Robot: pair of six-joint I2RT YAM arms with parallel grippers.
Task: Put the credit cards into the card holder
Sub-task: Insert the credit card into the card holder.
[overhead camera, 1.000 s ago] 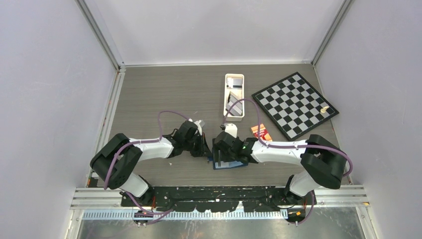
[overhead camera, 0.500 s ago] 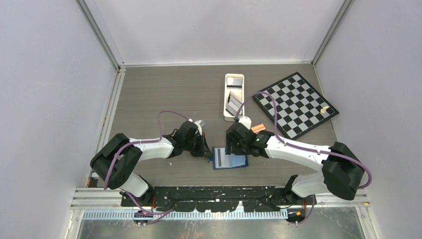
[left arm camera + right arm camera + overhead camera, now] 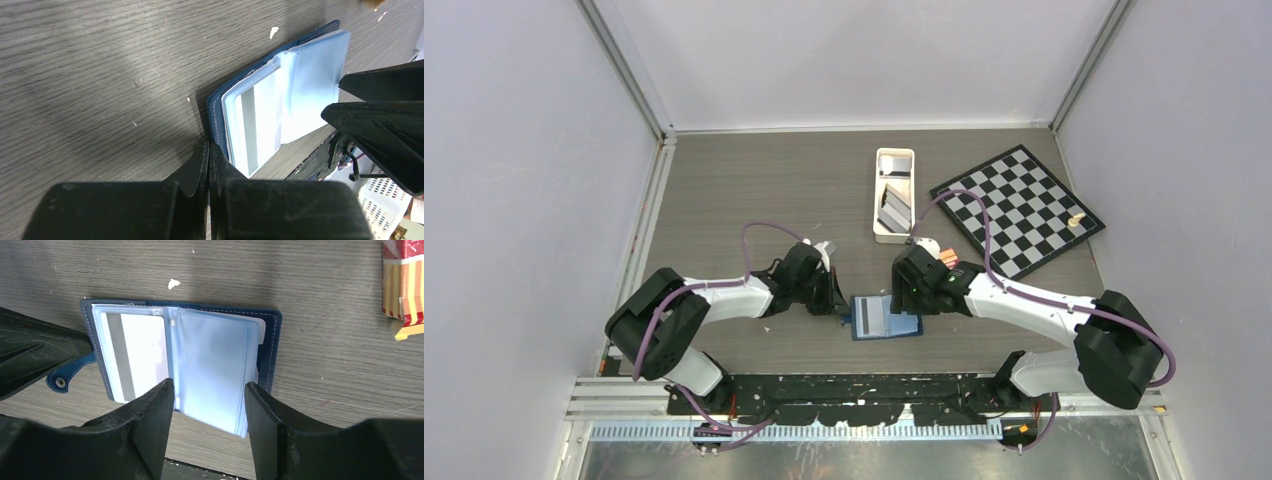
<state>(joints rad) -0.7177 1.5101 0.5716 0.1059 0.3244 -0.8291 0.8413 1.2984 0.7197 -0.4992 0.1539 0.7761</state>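
One chessboard (image 3: 1017,210) at far right; one long white tray (image 3: 875,215) beside it, holding loose credit cards (image 3: 892,208), count unclear. One card holder (image 3: 220,370), navy with pale blue clear sleeves, lies open flat between the arms, with one white, grey-striped card (image 3: 135,355) in the sleeve nearer the left gripper (image 3: 209,150). One red-and-yellow pack (image 3: 405,285), print unreadable. The left gripper is pinched closed at the holder's strap edge, and the right gripper (image 3: 208,385) is spread above the sleeves, gripping nothing.

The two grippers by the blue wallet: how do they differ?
The left gripper is shut, tips at the edge of the card holder; the right gripper is open, jaws apart. The left sits by the clasp strap; the right faces the open sleeves, apparently clear of them. Both are black and two-fingered.
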